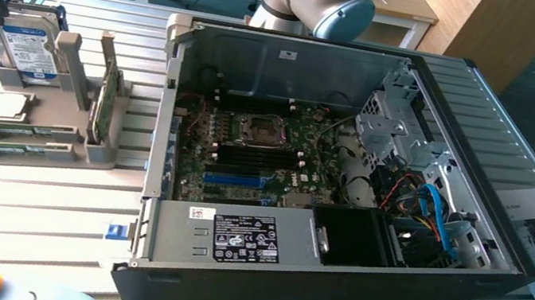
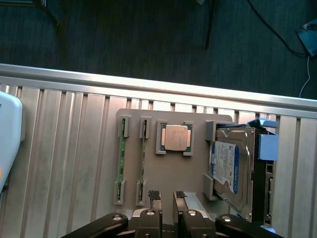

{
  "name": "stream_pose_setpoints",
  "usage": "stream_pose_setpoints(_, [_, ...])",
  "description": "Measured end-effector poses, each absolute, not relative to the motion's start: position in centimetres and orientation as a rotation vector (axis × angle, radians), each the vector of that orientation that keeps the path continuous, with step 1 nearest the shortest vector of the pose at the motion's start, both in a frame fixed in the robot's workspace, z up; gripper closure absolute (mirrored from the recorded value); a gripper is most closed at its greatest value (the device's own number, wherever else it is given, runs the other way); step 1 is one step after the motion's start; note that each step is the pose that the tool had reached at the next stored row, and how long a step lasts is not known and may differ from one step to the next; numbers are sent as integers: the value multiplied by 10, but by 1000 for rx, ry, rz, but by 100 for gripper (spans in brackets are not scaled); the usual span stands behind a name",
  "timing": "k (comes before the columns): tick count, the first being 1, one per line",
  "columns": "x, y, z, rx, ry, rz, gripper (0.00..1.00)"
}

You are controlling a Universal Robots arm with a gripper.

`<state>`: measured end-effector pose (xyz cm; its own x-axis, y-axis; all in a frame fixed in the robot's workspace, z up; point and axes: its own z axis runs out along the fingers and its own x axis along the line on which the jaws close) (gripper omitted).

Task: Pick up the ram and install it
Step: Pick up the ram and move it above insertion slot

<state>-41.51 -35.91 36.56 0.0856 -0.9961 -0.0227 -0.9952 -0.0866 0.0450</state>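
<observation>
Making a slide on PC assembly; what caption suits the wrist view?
Gripper above the holder carrying two ram sticks, a processor and a hard drive.

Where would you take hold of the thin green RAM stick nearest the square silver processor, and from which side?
Grip the thin green RAM stick at the middle of its upper long edge, coming straight down. It stands on edge in the grey holder, clips covering both ends, so probably only the middle is free; close across its flat faces.
</observation>
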Motion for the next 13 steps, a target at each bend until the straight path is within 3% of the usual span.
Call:
stream_pose_setpoints(8, [-415,-359,357,2301,-2111,-74,76])
stream_pose_setpoints(13, [-415,-359,336,2301,-2111,-74,76])
